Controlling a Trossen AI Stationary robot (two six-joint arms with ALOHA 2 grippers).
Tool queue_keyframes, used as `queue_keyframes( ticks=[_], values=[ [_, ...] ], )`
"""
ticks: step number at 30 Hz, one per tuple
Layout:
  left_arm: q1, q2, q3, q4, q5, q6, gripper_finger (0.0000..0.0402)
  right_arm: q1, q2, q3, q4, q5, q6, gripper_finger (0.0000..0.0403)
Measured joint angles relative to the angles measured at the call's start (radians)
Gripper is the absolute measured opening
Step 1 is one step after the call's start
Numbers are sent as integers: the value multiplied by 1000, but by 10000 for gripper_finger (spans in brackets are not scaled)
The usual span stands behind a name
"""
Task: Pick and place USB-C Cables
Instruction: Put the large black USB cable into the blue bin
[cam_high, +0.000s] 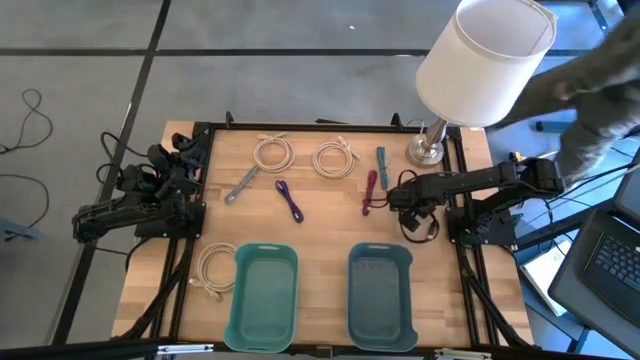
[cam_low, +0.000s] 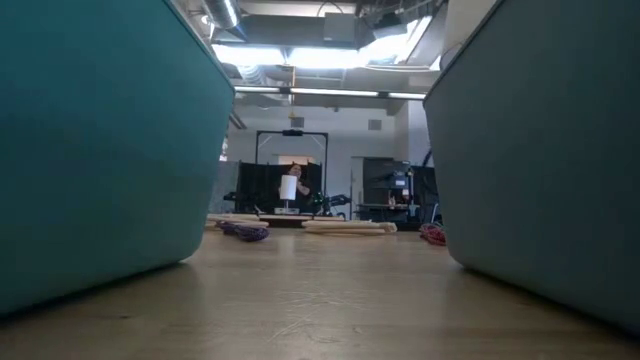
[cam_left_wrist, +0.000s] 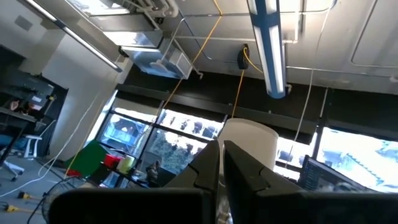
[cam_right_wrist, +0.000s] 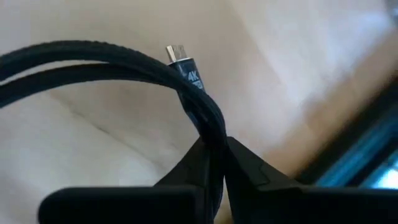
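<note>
Three cream-white coiled cables lie flat on the table: two at the far side (cam_high: 273, 152) (cam_high: 334, 158), one near the left tray (cam_high: 214, 270). Grey (cam_high: 241, 185) and purple (cam_high: 290, 200) leads lie between them, magenta (cam_high: 371, 192) and teal (cam_high: 381, 163) leads to their right. My right gripper (cam_high: 402, 203) is right of the magenta lead, shut on a black braided cable (cam_high: 418, 226). My left gripper (cam_left_wrist: 221, 163) is shut and points up at the ceiling, parked at the table's left edge (cam_high: 180, 160). My right gripper pinches the black braided cable (cam_right_wrist: 211, 134) between its two fingers (cam_right_wrist: 249, 165), with two strands side by side in the hold. The cable arcs away from the fingertips, and its plug end (cam_right_wrist: 178, 54) sticks out free over the wood. In the high view its loop shows just near-side of the gripper.
Two teal trays (cam_high: 263, 295) (cam_high: 381, 290) stand at the near edge and fill the sides of the low view (cam_low: 100, 150) (cam_low: 540, 150). A lamp (cam_high: 485, 55) stands on its base (cam_high: 425, 150) at the far right corner. A person (cam_high: 590, 90) is beyond the right edge.
</note>
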Motion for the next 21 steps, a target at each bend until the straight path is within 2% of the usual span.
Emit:
queue_keyframes(
  ticks=[4,10,18,21],
  values=[
    [0,0,0,0,-1,1,15,4,-12,63,-63,2,0,27],
    [0,0,0,-2,-1,1,15,3,-34,197,-209,84,2,27],
    [0,0,0,-3,-3,1,15,40,-38,479,-391,71,2,27],
    [0,0,0,-3,-19,2,15,76,-38,608,-389,48,2,27]
  ],
)
